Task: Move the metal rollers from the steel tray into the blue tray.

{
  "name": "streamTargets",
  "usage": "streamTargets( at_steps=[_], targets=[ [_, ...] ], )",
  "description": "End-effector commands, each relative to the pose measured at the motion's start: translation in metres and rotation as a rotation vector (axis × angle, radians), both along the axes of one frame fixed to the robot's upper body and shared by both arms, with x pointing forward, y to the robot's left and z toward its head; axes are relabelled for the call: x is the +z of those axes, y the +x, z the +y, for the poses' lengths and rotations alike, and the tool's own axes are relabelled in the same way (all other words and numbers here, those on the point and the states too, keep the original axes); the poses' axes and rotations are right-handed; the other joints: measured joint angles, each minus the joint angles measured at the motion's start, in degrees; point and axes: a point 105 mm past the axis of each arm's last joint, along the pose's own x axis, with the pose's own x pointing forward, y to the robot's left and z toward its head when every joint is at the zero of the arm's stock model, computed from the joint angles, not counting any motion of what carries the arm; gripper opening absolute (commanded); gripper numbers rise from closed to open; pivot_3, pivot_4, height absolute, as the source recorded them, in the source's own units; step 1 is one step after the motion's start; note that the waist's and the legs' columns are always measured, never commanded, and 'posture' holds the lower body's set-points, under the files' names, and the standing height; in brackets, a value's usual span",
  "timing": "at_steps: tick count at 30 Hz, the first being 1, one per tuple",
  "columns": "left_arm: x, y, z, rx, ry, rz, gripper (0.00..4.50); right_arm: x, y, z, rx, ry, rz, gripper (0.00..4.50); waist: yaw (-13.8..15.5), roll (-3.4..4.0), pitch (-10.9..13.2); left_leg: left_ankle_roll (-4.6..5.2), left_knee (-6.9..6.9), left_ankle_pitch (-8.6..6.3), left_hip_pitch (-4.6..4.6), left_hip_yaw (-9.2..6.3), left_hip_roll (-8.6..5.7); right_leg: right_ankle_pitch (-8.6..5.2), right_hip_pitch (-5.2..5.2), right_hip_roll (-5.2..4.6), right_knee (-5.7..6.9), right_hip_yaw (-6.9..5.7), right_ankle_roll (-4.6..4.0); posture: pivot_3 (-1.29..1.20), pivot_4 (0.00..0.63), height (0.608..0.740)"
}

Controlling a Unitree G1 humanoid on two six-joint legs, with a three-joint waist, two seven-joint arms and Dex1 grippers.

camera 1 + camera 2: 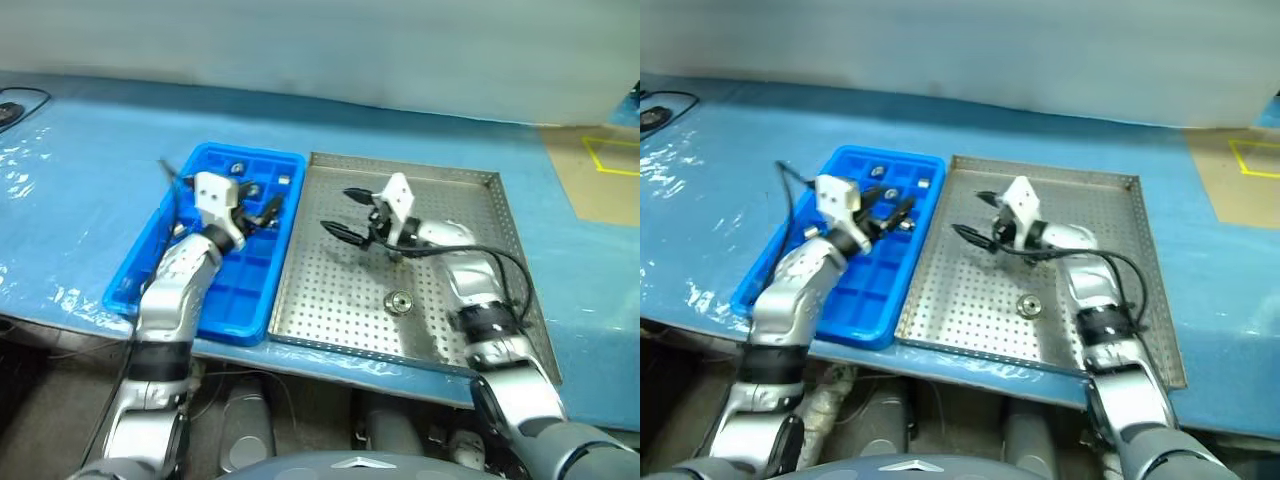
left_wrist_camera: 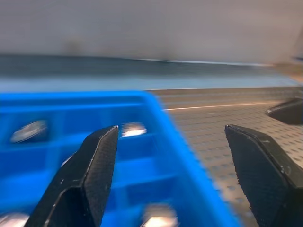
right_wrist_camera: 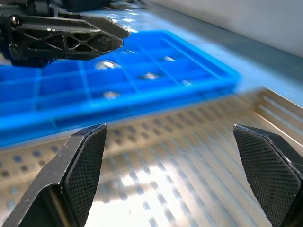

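Right gripper [image 1: 347, 212] hangs over the large square grey perforated steel tray [image 1: 460, 330], near its centre, black fingers spread open and holding nothing. Left gripper [image 1: 262, 213] hangs over the bright blue rectangular plastic tray with square compartments [image 1: 140, 262], at about 9 o'clock from the right gripper; its jaws stand wide apart, and nothing sits between them in the left wrist view.

Both trays rest side by side, long rims just beside each other, on the pale blue table cover [image 1: 80, 180]. The blue tray lies at 9 o'clock from the steel tray.

One small shiny silver metal roller [image 1: 400, 301] lies on the steel tray floor, at about 5 o'clock from the right gripper and apart from it. Several more metal rollers [image 3: 107, 65] sit in compartments at the blue tray's far end.

Orientation: the loose roller appears to stand on its flat end, central hole up, so its axis points vertically. It is too short to show a distinct long axis.

Hazards (judgement):
- A grip across the smooth round wall may squeeze the roller out sideways.
- A roller tipped onto its side may roll across the perforated floor.
- A release above a divider may drop the roller outside its compartment.
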Motion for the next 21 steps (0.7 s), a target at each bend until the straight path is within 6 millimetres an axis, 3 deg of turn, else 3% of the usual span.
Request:
streamTargets(
  at_steps=[1,11,21],
  targets=[
    [0.008,0.005,-0.027,-0.155,0.046,-0.077,3.78,0.017,-0.010,-0.014,-0.076,0.022,-0.056,4.50,-1.42,0.00,0.00,0.02,0.00,-0.01,0.04,0.02,0.01,0.00,0.02,0.00,-0.01,0.02,0.00,-0.46,0.150,0.740],
    [-0.009,0.023,-0.086,-0.335,0.150,-0.046,3.78,0.014,-0.032,-0.048,-0.264,-0.021,-0.061,4.50,-7.21,0.01,-0.01,0.52,0.04,-0.33,0.84,0.56,0.00,0.01,0.49,0.02,-0.13,0.18,-0.03,-0.69,0.150,0.740],
    [-0.029,0.023,-0.112,-0.434,0.243,0.009,3.78,0.003,-0.050,-0.066,-0.377,-0.068,-0.043,4.50,-12.83,0.01,-0.01,1.13,0.53,-0.72,0.76,0.93,-0.16,-0.02,0.62,-0.14,-0.27,0.43,0.03,-0.80,0.150,0.740]
  ],
)
